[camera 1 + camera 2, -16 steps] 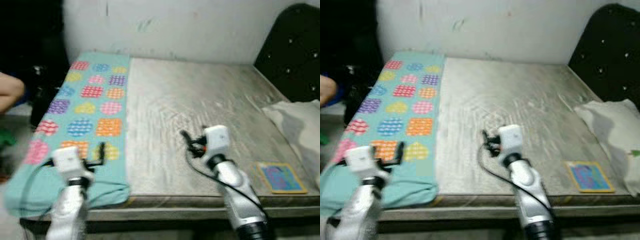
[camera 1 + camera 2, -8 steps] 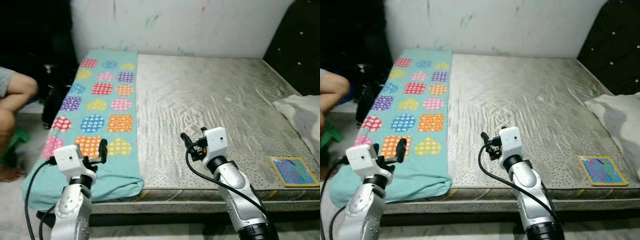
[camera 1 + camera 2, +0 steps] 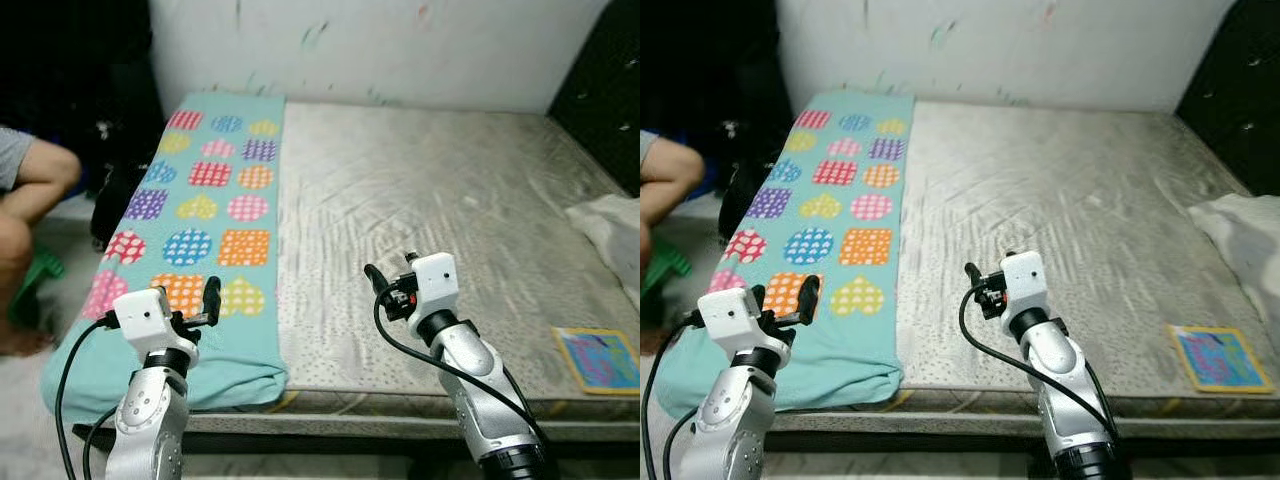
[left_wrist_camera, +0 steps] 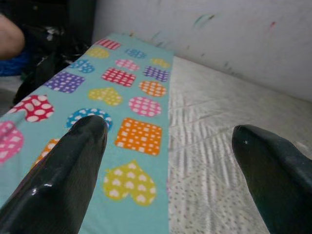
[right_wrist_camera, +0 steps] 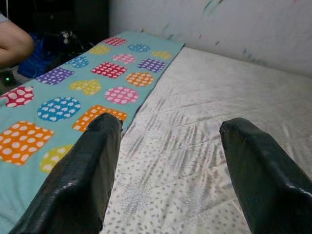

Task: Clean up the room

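Note:
A teal blanket (image 3: 215,190) with bright dotted hearts, squares and circles lies along the left side of a bare grey mattress (image 3: 440,200); its near end hangs folded over the front edge. My left gripper (image 3: 211,298) is open, held well above the blanket's near end, with nothing between its fingers (image 4: 80,146). My right gripper (image 3: 374,279) is open too, above the mattress's front middle and pointing toward the blanket's edge (image 5: 146,92). A colourful flat book (image 3: 602,358) rests near the front right corner. A crumpled white cloth (image 3: 615,225) lies at the right edge.
A person's bent arm and knee (image 3: 30,200) are at the left beside the bed, with a dark bag (image 3: 115,200) by the blanket. A dark headboard (image 3: 610,90) stands at the right. A white wall (image 3: 380,45) backs the bed.
The whole picture has shifted slightly right and sharpened, so the camera has moved. Both grippers hold about the same pose, open and empty.

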Robot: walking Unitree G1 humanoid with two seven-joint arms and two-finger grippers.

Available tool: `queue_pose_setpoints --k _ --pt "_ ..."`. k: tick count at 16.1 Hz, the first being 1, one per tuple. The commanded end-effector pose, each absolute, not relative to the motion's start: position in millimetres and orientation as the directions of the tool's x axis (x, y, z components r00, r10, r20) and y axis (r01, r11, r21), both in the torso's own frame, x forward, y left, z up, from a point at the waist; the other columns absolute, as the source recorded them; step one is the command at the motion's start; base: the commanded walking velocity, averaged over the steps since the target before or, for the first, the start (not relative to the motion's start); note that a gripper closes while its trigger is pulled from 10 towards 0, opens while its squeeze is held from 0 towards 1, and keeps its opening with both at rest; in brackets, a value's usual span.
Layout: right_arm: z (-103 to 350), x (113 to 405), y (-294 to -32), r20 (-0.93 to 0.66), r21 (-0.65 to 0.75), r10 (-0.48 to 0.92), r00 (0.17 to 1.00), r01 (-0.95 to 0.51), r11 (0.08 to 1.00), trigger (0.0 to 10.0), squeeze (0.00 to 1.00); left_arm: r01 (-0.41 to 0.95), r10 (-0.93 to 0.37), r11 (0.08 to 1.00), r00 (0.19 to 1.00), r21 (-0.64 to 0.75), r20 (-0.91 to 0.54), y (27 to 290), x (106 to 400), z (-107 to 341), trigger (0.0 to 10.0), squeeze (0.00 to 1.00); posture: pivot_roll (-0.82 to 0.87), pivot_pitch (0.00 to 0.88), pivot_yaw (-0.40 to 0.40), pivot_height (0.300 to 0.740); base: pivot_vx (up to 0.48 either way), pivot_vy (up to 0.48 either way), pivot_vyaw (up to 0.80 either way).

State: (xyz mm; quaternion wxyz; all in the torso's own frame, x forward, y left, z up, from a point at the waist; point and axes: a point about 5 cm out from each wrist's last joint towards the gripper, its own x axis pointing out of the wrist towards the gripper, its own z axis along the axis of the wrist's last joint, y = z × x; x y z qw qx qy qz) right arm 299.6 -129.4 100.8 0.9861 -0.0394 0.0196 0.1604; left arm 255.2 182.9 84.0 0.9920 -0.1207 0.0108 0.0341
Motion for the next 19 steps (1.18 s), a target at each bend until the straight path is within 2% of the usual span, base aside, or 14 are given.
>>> queue_pose_setpoints --k 1,3,13,19 --pt "104.7 301.0 -131.4 -0.035 -0.08 0.31 0.95 -0.312 0.947 10.0 0.0 -0.058 0.055 0.971 0.998 -0.233 -0.018 181.8 255.2 87.0 10.0 0.0 -0.12 0.0 -0.05 0.74 0.274 0.0 0.0" --pt "104.8 301.1 -131.5 -0.033 -0.079 0.308 0.951 -0.31 0.947 10.0 0.0 -0.044 0.042 0.973 0.999 -0.227 -0.014 180.4 255.7 87.7 10.0 0.0 -0.12 0.0 -0.05 0.74 0.264 0.0 0.0" --pt "102.8 300.2 -132.8 -0.04 -0.072 0.309 0.95 -0.311 0.948 10.0 0.0 -0.083 0.075 0.961 0.996 -0.264 -0.043 182.4 255.2 83.8 10.0 0.0 -0.12 0.0 -0.052 0.74 0.0 0.0 0.0" --pt "102.7 300.6 -132.5 -0.042 -0.078 0.314 0.948 -0.317 0.945 10.0 0.0 -0.091 0.08 0.96 0.995 -0.265 -0.052 182.7 254.7 82.8 10.0 0.0 -0.12 0.0 -0.052 0.74 0.0 0.409 0.0"
